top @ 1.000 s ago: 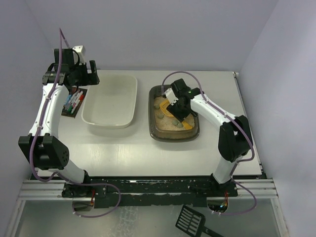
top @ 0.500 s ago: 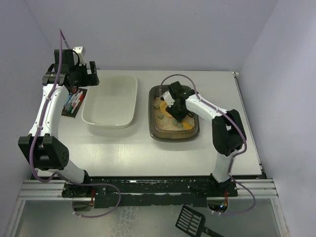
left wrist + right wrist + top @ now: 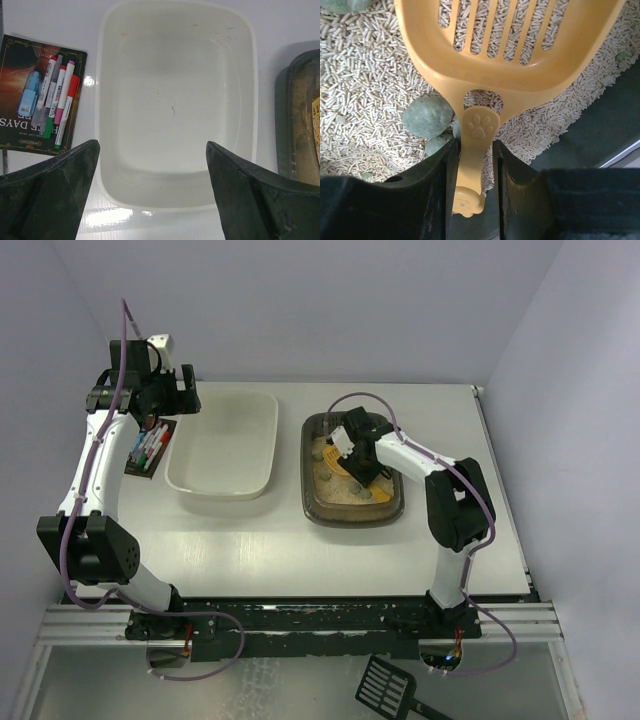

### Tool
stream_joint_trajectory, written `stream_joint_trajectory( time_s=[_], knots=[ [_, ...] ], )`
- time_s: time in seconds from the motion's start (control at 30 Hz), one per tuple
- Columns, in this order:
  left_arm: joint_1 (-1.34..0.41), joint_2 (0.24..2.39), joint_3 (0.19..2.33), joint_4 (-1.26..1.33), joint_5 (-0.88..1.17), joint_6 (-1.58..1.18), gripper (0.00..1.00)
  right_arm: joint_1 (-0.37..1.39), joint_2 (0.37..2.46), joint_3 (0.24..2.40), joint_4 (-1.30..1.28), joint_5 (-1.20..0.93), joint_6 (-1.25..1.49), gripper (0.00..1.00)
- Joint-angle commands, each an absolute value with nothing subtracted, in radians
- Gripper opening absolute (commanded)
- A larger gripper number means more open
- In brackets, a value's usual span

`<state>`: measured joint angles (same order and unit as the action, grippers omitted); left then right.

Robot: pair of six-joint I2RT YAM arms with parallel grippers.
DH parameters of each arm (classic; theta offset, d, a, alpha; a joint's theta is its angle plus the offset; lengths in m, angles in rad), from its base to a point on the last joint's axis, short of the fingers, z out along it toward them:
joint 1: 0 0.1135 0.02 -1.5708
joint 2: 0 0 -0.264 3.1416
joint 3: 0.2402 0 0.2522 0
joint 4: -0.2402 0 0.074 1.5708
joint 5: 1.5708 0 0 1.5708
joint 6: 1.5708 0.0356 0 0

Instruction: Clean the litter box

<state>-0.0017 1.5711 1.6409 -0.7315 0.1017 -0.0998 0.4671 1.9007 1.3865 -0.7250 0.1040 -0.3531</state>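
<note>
**Scoop Within Grasp in the Litter, Tub Standing By**

At left, the left gripper [image 3: 152, 150] hung with its jaws wide apart above the white tub [image 3: 175, 110], probably there to take the waste. Right of the tub on the table [image 3: 260, 550], the litter box [image 3: 352, 518] held the yellow scoop [image 3: 510, 55]. The right gripper's open fingers stood around its handle, apparently ready to sift out the lumps [image 3: 427, 116].

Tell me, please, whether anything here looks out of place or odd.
Yes: a black slotted scoop lies off the table, below its near edge by the arm bases, while the right gripper is about to grip a yellow scoop in the litter box. A book topped with markers also sits beside the white tub.
</note>
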Motion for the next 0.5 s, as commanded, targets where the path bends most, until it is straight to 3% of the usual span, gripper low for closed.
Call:
stream_joint_trajectory(
  time_s=[0.0, 0.2, 0.3, 0.4, 0.47],
  knots=[
    [-0.002, 1.565, 1.662, -0.731, 0.128, -0.074, 0.99, 0.444, 1.927, 1.379, -0.709, 0.117, -0.371, 0.32],
    [-0.003, 1.585, 1.695, -0.756, 0.153, -0.068, 0.99, 0.439, 1.930, 1.353, -0.699, 0.116, -0.374, 0.32],
    [-0.003, 1.588, 1.693, -0.755, 0.153, -0.068, 0.99, 0.438, 1.923, 1.350, -0.701, 0.109, -0.373, 0.22],
    [-0.005, 1.586, 1.690, -0.755, 0.156, -0.065, 0.99, 0.435, 1.918, 1.351, -0.702, 0.114, -0.373, 0.03],
    [-0.005, 1.586, 1.693, -0.756, 0.154, -0.065, 0.99, 0.432, 1.916, 1.355, -0.705, 0.119, -0.370, 0.00]
  ],
)
